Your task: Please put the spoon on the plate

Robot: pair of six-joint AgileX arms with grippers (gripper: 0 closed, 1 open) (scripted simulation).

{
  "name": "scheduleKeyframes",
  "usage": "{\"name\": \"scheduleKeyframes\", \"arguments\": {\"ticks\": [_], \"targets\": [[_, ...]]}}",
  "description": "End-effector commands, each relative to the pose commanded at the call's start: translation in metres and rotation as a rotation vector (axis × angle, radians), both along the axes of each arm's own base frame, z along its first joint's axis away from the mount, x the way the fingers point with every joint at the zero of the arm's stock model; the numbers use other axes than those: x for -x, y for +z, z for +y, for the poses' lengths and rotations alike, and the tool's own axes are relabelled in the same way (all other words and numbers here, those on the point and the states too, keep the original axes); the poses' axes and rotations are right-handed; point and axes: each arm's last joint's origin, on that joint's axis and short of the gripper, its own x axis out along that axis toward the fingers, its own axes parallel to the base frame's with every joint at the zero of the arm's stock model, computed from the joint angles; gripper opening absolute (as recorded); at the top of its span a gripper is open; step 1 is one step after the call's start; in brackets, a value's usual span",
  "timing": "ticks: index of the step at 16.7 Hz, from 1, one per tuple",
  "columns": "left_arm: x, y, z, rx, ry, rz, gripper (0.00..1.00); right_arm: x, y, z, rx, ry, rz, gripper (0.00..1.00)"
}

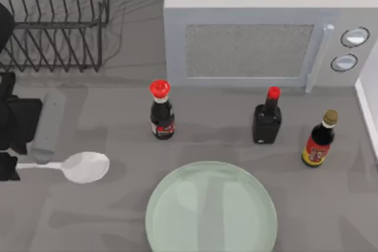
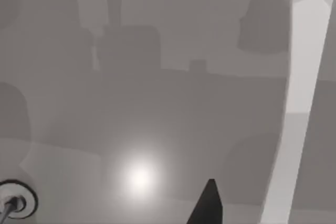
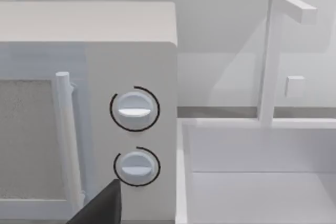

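The white spoon lies on the grey table at the left, bowl toward the middle and handle pointing to the left edge. My left gripper sits over the handle's end at that edge; whether it holds the handle is unclear. In the left wrist view the spoon's handle runs as a pale strip across the tabletop. The pale-green plate rests at the front centre, to the right of the spoon, with nothing on it. My right gripper is parked facing the microwave's knobs.
Three bottles stand behind the plate: a red-capped one, a square black one and a brown-capped one. A microwave fills the back. A wire dish rack stands back left. A white sink lies right.
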Motion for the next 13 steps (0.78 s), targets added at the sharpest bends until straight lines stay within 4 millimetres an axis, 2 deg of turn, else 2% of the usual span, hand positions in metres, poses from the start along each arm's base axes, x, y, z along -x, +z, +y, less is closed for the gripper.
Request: {"name": "scheduleKeyframes", "arguments": {"ticks": [5, 10, 13], "targets": [[-0.002, 0.001, -0.052, 0.014, -0.806, 0.041, 0.00, 0.000, 0.000, 0.000, 0.000, 0.000, 0.000, 1.00], [0.002, -0.013, -0.109, 0.073, -1.634, 0.103, 0.00, 0.000, 0.000, 0.000, 0.000, 0.000, 0.000, 1.00], [0.008, -0.023, -0.143, 0.113, -2.058, 0.113, 0.00, 0.000, 0.000, 0.000, 0.000, 0.000, 0.000, 1.00]]}}
